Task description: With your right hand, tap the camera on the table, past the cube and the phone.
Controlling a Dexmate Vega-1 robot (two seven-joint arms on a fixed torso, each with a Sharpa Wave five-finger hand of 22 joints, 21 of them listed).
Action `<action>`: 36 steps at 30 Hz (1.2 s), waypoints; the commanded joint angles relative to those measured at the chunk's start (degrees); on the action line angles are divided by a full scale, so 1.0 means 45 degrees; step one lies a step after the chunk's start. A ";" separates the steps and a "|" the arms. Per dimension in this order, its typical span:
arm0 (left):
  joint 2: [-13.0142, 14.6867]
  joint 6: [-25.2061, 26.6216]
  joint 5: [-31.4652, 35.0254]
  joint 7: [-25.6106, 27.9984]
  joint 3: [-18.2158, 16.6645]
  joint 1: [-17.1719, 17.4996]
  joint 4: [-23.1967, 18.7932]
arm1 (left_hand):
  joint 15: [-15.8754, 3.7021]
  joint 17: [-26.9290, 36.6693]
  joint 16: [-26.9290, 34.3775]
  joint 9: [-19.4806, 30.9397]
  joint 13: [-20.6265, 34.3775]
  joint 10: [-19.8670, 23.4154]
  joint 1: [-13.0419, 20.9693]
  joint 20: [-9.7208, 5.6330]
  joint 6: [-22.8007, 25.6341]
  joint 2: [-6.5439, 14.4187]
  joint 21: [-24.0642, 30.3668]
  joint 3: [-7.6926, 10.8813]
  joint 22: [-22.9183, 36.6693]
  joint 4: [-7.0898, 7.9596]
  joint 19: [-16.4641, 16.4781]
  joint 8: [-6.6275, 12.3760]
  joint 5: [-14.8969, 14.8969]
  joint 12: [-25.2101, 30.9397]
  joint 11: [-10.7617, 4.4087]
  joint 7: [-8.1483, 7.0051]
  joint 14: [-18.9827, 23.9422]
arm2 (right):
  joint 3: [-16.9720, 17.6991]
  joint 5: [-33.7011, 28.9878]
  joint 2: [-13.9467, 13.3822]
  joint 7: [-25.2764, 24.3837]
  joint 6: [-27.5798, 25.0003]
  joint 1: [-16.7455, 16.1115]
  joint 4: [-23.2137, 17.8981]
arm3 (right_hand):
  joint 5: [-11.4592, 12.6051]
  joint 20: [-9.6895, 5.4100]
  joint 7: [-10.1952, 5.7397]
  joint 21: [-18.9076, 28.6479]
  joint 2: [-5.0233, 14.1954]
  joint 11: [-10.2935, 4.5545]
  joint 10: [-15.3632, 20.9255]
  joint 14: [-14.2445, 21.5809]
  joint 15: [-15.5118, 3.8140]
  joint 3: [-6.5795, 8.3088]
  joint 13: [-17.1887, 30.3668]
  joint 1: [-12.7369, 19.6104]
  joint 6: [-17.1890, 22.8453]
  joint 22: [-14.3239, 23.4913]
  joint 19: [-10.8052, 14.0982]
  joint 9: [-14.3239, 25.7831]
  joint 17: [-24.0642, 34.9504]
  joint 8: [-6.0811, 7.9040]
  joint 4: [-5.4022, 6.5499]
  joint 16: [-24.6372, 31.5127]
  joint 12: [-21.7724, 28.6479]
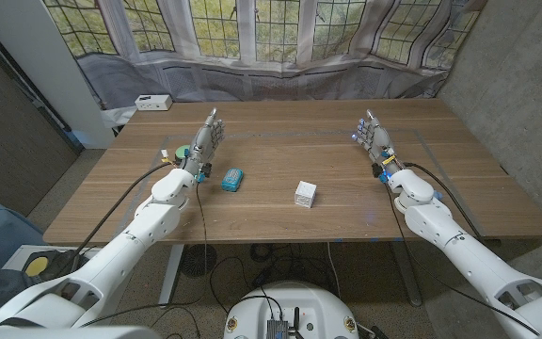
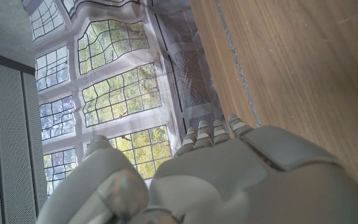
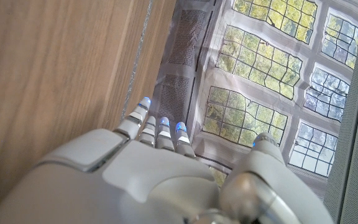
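Right hand (image 1: 373, 137) stands near the table's (image 1: 459, 202) right edge, fingers apart, holding nothing. Bare wood runs from it toward the middle and the far edge. White cube (image 1: 306, 194) sits mid-table toward the near edge, well apart from the right hand. Teal item (image 1: 232, 179) lies left of the cube, just beside the left hand (image 1: 205, 146), which blocks the left side. White box (image 1: 152, 102) occupies the far left corner.

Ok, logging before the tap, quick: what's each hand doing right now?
Left hand: open, holding nothing.
Right hand: open, holding nothing.
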 commanded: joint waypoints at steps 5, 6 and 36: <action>0.0247 0.0141 0.0251 0.0056 0.0081 -0.0092 -0.0350 | 0.0088 0.0021 0.0045 0.0026 0.0027 0.0050 0.0135 0.0118 0.0020 0.0032 0.0043 0.0104 0.0055 0.0000 -0.0029 0.0062 0.0029 0.0052 0.0098 0.0388 0.0042 | 0.0079 -0.0166 0.0326 -0.0020 0.1157 -0.0069 0.0263 | 0.0048 0.0049 0.0097 0.0074 -0.0010 0.0143 0.0090 0.0018 0.0122 0.0111 0.0043 0.0097 0.0080 0.0033 0.0110 0.0033 0.0032 0.0089 -0.0016 0.0041 0.0098; 0.0278 0.0136 0.0273 0.0069 0.0079 -0.0060 -0.0419 | 0.0094 0.0021 0.0044 0.0026 0.0027 0.0049 0.0138 0.0121 0.0029 0.0034 0.0042 0.0105 0.0055 -0.0002 -0.0029 0.0064 0.0028 0.0051 0.0098 0.0384 0.0043 | 0.0099 -0.0182 0.0336 -0.0040 0.1246 -0.0098 0.0253 | 0.0043 0.0058 0.0084 0.0078 -0.0010 0.0116 0.0155 0.0072 0.0094 0.0110 0.0044 0.0100 0.0135 0.0033 0.0127 0.0033 0.0031 0.0105 -0.0021 0.0057 0.0115; 0.0370 0.0277 0.1322 0.1052 0.0337 -0.0080 -0.1167 | -0.0063 0.0020 0.0159 0.0036 0.0038 0.1132 0.0335 0.0155 0.1087 0.0123 0.0165 0.0147 0.0050 -0.0167 0.0716 0.0237 -0.0085 0.0302 -0.0006 0.0280 0.0989 | 0.0896 0.1004 -0.0094 0.1241 0.1963 -0.0587 -0.0108 | -0.0022 0.0037 0.0041 0.0044 0.0014 0.0087 0.0803 0.0314 0.0023 0.0085 0.0062 0.0061 0.1244 0.0037 0.0185 0.0039 0.0039 0.0381 -0.0042 0.0059 0.0211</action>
